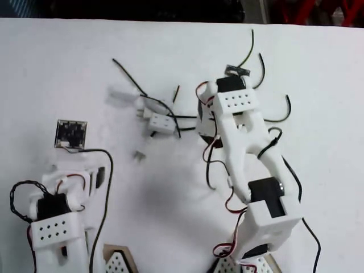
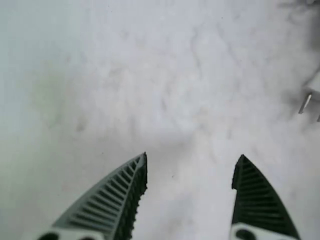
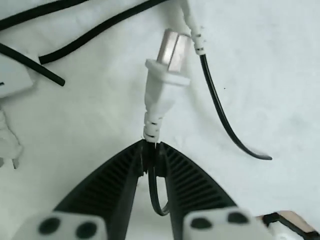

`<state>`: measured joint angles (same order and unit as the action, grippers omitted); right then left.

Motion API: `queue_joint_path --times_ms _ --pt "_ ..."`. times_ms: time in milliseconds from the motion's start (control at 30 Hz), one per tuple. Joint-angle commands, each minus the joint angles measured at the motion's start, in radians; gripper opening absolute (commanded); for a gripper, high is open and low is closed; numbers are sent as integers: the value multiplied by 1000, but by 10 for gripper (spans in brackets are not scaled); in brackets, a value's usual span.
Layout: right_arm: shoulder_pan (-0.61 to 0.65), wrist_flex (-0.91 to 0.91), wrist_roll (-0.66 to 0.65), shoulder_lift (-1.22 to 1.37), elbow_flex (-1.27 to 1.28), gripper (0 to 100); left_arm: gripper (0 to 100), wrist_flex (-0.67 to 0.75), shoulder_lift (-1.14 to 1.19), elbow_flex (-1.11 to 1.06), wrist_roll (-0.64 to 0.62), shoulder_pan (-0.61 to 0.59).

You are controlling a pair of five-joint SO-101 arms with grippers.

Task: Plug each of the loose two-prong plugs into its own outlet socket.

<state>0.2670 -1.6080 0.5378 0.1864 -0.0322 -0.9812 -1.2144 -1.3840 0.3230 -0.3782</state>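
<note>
My right gripper (image 3: 151, 147) is shut on the black cord just behind a white two-prong plug (image 3: 163, 90). That plug is held above the white table with its metal prongs (image 3: 175, 49) pointing away from the fingers. In the high view the right arm (image 1: 236, 105) stands over the spot right of the white outlet block (image 1: 162, 122). A corner of the block (image 3: 11, 76) and another white plug (image 3: 7, 145) lie beside the gripper. A small loose plug (image 1: 138, 154) lies in front of the block. My left gripper (image 2: 192, 162) is open over bare table, with plug prongs (image 2: 305, 102) off to one side.
Several loose black cords (image 1: 259, 68) lie scattered around the right arm and the block. A small circuit board (image 1: 71, 133) sits ahead of the left arm (image 1: 54, 222). Further cords (image 3: 100, 25) cross the table beyond the held plug.
</note>
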Motion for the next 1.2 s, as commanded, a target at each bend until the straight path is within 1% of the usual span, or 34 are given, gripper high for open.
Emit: queue_joint_path --times_ms 0,133,200,300,333,400,500,567,633,700,767,900,933,967,1033,1100,1167 --pt "5 -12 75 -51 -66 25 275 18 -16 3 -6 -5" --pt "-15 -19 89 -53 -121 36 275 18 -16 3 -6 -5" --pt "-25 -21 100 -56 -147 76 275 18 -16 3 -6 -4" --pt "-30 -53 158 -50 -193 141 275 18 -16 3 -6 -4" --pt "-30 -61 160 -48 -207 144 275 18 -16 3 -6 -4" --pt "-30 -64 164 -54 -227 114 275 18 -16 3 -6 -4" --pt "-30 -61 157 -56 -261 38 275 18 -16 3 -6 -4" --pt "-30 -61 130 -50 -270 25 275 18 -16 3 -5 -4" --pt "-30 -53 28 -45 -267 43 275 18 -16 3 -5 -4" --pt "-30 -35 -158 -45 -267 68 275 18 -16 3 -5 -4" --pt "-31 -33 -408 -45 -265 81 275 18 -16 2 -5 -4" --pt "-39 -16 -990 -45 -213 80 275 18 -16 2 -5 -4" --pt "-39 4 -1109 -45 -189 80 275 18 -16 2 -5 -4" --pt "-38 27 -1198 -45 -158 80 275 18 -16 2 -5 -4" --pt "-33 85 -1306 -45 -104 84 275 18 -16 2 -5 -4" --pt "-31 156 -1339 -45 -69 84 275 18 -16 2 -5 -4" --pt "-24 249 -1341 -45 -46 84 275 18 -16 2 -5 -4"
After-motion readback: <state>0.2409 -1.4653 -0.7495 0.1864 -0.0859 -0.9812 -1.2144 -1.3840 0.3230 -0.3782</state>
